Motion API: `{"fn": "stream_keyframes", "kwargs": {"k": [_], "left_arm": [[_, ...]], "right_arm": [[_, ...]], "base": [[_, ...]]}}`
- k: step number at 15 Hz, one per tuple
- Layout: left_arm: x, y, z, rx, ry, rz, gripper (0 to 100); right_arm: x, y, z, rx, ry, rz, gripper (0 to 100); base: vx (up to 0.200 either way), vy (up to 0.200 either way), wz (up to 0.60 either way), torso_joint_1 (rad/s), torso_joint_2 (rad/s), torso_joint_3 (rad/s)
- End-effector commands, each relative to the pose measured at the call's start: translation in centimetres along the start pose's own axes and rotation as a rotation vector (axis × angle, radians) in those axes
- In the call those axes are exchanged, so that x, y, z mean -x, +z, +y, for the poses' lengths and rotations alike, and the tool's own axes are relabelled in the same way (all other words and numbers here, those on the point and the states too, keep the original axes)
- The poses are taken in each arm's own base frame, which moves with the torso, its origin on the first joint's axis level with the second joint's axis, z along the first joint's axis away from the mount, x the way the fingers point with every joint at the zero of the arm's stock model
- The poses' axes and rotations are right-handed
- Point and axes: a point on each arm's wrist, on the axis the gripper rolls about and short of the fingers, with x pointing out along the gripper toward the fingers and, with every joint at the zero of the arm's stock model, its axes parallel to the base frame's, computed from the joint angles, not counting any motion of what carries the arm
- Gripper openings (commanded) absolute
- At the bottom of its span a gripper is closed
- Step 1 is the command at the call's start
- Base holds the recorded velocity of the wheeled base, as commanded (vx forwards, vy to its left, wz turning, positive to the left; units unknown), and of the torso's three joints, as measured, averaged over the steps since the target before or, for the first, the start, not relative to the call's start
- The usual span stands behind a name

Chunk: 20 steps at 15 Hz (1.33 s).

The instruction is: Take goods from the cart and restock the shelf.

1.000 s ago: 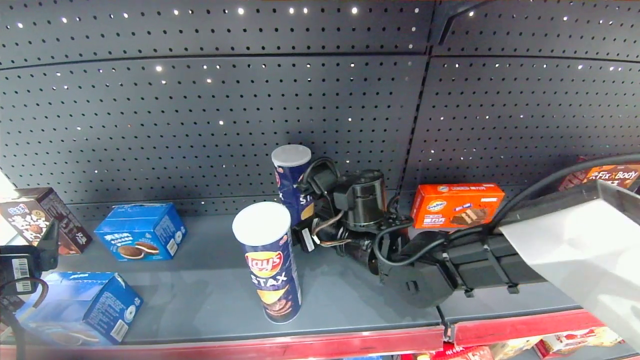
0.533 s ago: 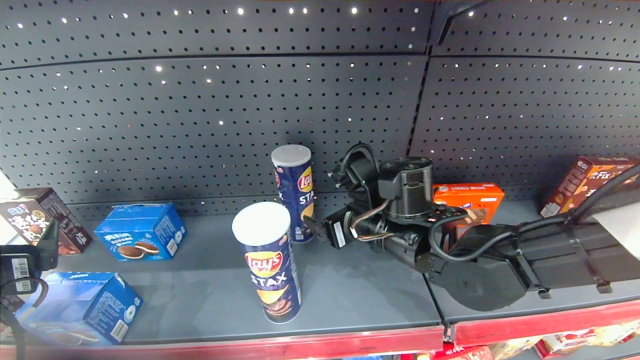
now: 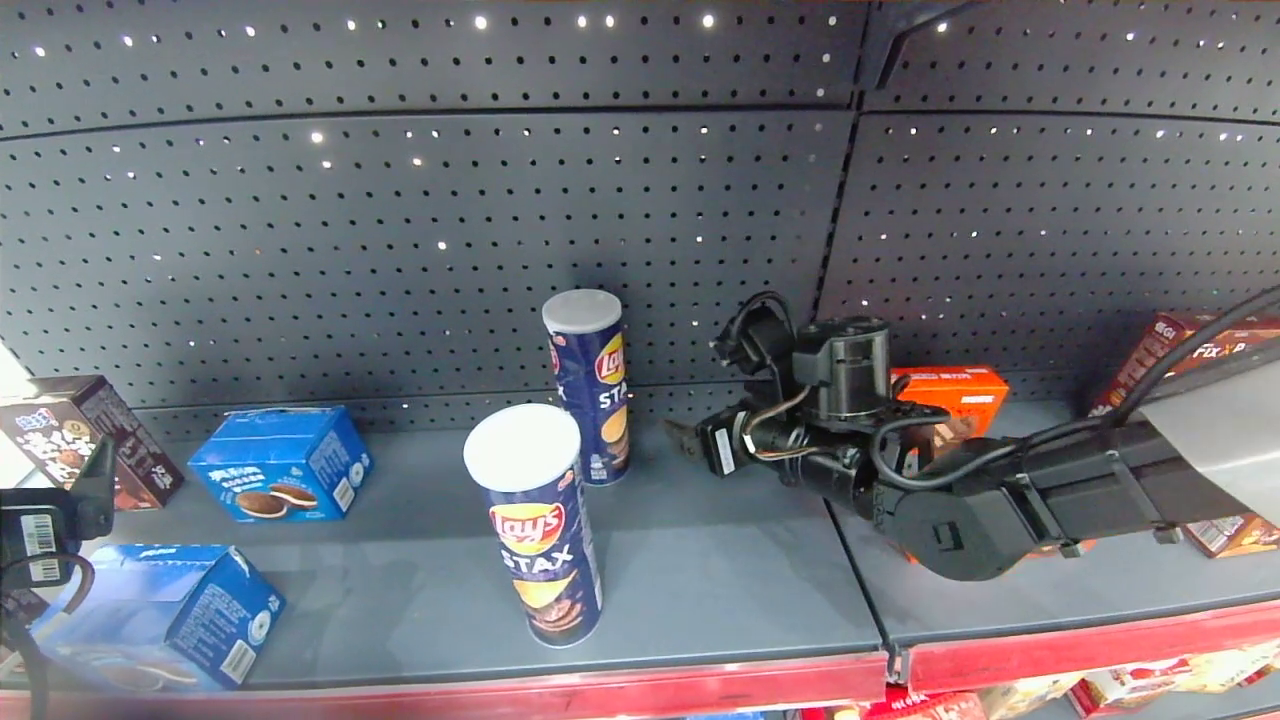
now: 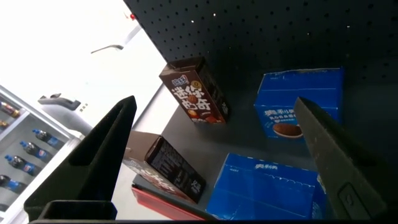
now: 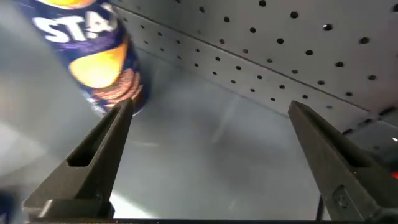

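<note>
The right gripper [image 3: 688, 438] is held spread and empty near the shelf's [image 3: 700, 560] back edge, beside the rear cylindrical can [image 3: 590, 400]. The left gripper [image 4: 214, 102] is spread above cardboard boxes [image 4: 273, 186].

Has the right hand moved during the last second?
Yes. The right hand, open, has drawn back from the rear chips can toward the robot's right, nearer the orange box. The can itself stands unmoved.
</note>
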Motion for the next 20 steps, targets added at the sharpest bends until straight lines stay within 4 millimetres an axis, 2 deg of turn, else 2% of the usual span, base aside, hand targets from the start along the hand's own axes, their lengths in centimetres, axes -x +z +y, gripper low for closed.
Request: {"fn": "stream_keyframes", "kwargs": {"k": [1,11,15,20], "left_arm": [[0.0,0.0,0.0,-0.001,0.000,0.001,100],[0.0,0.0,-0.1,-0.002,0.000,0.002,100],[0.0,0.0,-0.1,-0.002,0.000,0.002,100],[0.0,0.0,-0.1,-0.002,0.000,0.002,100]], "right_arm": [[-2.4,-1.4,-0.9,-0.003,-0.029,0.024,100],[-6.2,0.5,-0.3,-0.006,-0.033,-0.055,100],[-6.7,0.3,0.2,-0.005,-0.024,-0.058,100],[-6.4,0.6,1.2,-0.002,-0.005,-0.065,100]], "base": [[0.000,0.000,0.00,0.000,0.00,0.000],[0.000,0.000,0.00,0.000,0.00,0.000],[0.000,0.000,0.00,0.000,0.00,0.000],[0.000,0.000,0.00,0.000,0.00,0.000]]}}
